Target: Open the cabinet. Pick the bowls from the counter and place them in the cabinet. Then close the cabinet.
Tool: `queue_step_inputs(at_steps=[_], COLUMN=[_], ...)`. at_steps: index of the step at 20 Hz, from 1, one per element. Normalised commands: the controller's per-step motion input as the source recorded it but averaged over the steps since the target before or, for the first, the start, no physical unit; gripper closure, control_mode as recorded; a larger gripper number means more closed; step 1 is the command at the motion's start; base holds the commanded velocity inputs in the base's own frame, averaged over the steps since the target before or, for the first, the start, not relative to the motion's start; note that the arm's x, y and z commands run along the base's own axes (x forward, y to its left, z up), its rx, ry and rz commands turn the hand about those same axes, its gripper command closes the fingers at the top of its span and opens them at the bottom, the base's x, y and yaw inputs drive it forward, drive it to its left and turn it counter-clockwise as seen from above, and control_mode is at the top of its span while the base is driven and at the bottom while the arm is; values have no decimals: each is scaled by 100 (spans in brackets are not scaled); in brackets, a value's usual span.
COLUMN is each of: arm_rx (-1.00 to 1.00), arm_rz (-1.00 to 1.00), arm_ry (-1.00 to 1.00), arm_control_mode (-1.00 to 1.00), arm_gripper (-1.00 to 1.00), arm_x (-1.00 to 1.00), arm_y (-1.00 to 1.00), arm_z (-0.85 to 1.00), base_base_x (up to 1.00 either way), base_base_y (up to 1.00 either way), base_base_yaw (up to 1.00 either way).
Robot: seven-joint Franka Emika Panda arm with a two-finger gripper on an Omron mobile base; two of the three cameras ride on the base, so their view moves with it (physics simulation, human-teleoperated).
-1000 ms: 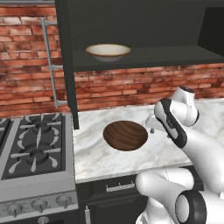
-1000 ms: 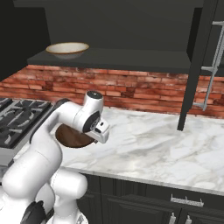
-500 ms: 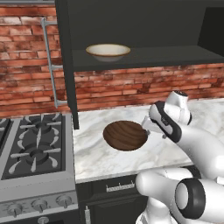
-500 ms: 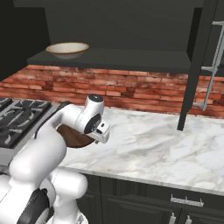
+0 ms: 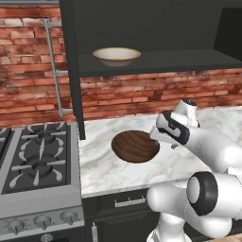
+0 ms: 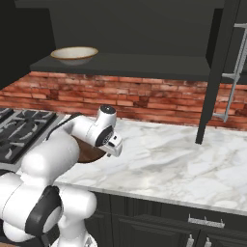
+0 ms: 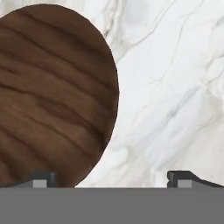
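The cabinet (image 5: 156, 28) stands open, and the cream bowl (image 5: 116, 56) (image 6: 74, 53) rests on its shelf. On the marble counter (image 5: 104, 170) (image 6: 183, 159) lies the dark brown wood-grain bowl (image 5: 134, 145) (image 6: 89, 153) (image 7: 52, 96). My gripper (image 5: 156, 138) (image 6: 114, 147) (image 7: 111, 179) hangs low over that bowl's right rim, open and empty. In the hand view one fingertip (image 7: 43, 178) is above the bowl and the other (image 7: 180, 178) is above bare marble, so the rim lies between them.
A gas stovetop (image 5: 33, 156) (image 6: 19, 128) borders the counter on the left. The cabinet doors stand swung out, with silver bar handles (image 5: 53, 66) (image 6: 231, 72). A brick wall (image 5: 142, 94) backs the counter. Dark drawers (image 6: 202, 222) run below.
My hand has dropped lower and moved in toward the brown bowl's right rim. Both bowls stay in place, and the jaws stay open.
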Motion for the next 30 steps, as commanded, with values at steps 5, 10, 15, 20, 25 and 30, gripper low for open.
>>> queue_step_inputs(at_steps=[5, 10, 15, 20, 25, 30], arm_rx=[0, 0, 0, 0, 0, 0], arm_rz=[0, 0, 0, 0, 0, 0], arm_ry=[0, 0, 0, 0, 0, 0], arm_control_mode=[-100, -100, -100, -100, -100, -100], arm_gripper=[-100, -100, -100, -100, -100, 100], arm_x=[39, 32, 26, 23, 21, 20], arm_y=[0, 0, 0, 0, 1, 12], arm_z=[-20, -30, -29, -17, -18, -22], base_base_x=[0, 0, 0, 0, 0, 0], base_base_y=[0, 0, 0, 0, 0, 0], base_base_yaw=[0, 0, 0, 0, 0, 0])
